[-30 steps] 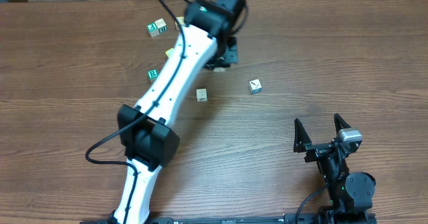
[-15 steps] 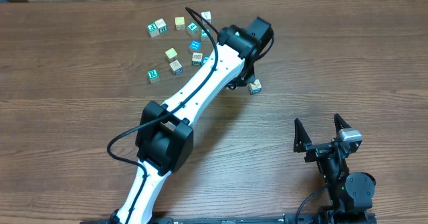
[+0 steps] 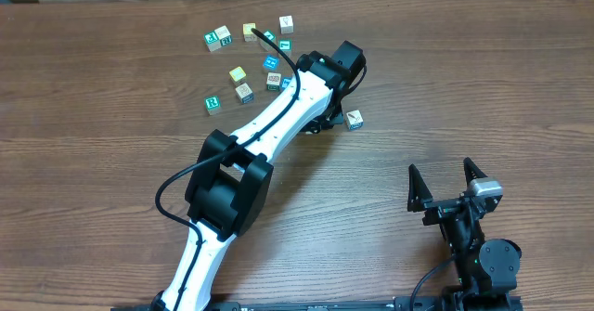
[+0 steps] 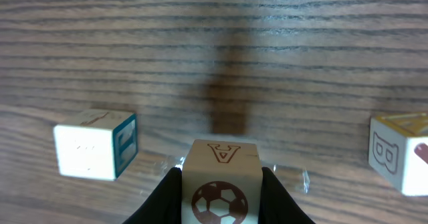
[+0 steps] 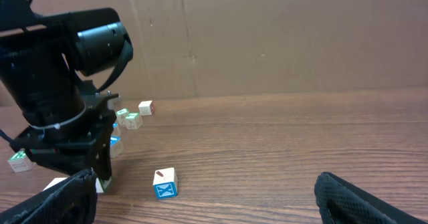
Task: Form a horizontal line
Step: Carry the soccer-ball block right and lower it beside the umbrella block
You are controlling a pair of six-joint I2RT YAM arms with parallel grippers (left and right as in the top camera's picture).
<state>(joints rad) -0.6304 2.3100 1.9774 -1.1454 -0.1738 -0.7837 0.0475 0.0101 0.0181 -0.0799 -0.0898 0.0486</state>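
My left gripper (image 4: 221, 200) is shut on a tan cube (image 4: 221, 174) with a soccer ball and the letter A, held just above the wood. It sits between a white cube with a teal side (image 4: 95, 144) on the left and a white cube with a B (image 4: 400, 150) on the right, apart from both. No touching row of cubes shows. In the overhead view the left gripper (image 3: 320, 121) is hidden under its wrist, beside a white-and-blue cube (image 3: 354, 119). My right gripper (image 3: 445, 183) is open and empty near the table's front.
Several loose cubes lie scattered at the back left, among them a teal pair (image 3: 218, 38), a tan one (image 3: 244, 92) and a green one (image 3: 213, 103). The left arm (image 3: 269, 125) stretches diagonally across the table. A cardboard wall (image 5: 267, 37) stands behind.
The left arm came down beside the white-and-blue cube, carrying the tan cube. The right arm has not moved.
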